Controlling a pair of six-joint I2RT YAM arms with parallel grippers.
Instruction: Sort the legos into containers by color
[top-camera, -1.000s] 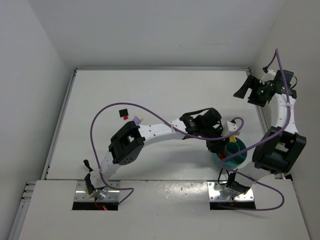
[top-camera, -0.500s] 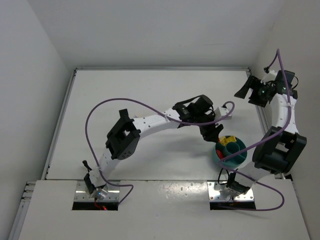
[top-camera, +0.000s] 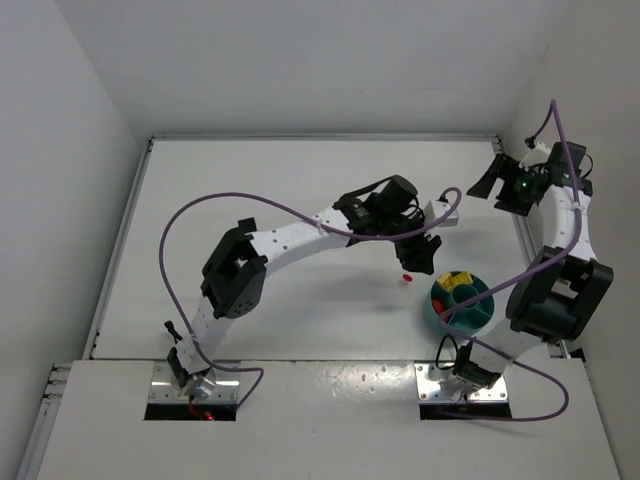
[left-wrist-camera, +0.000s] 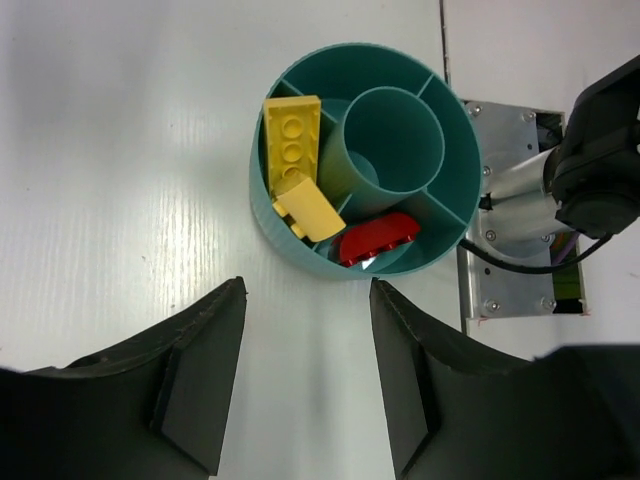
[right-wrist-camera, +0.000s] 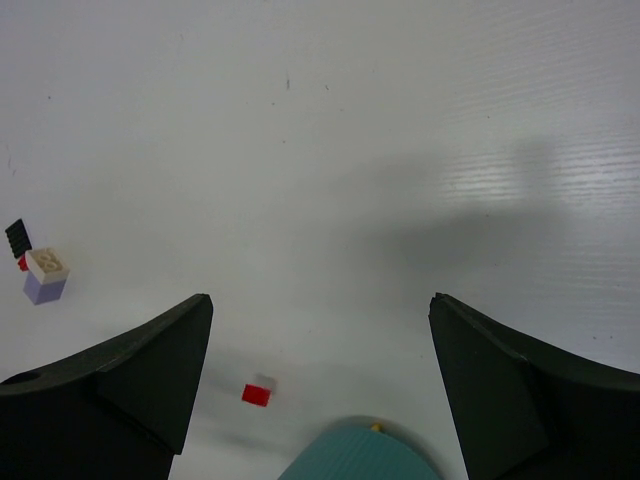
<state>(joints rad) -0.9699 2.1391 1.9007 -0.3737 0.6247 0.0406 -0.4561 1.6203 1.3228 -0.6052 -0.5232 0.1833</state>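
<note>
Our left claw (left-wrist-camera: 305, 300) hung open and empty beside the teal bowl (left-wrist-camera: 262, 215), where two yellow bricks (left-wrist-camera: 292, 135) and a red brick (left-wrist-camera: 378, 236) lay in neighbouring compartments. Next, we judged, came the loose red brick (top-camera: 407, 276) on the worktop (top-camera: 300, 180).

got the left arm (top-camera: 290, 238) stretched way over to the right, left gripper (left-wrist-camera: 307, 300) pointing down, jaws apart, gripping nothing. got the right arm (top-camera: 565, 230) folded up along the far right, right gripper (right-wrist-camera: 320, 310) spread wide too, also bare.
</note>
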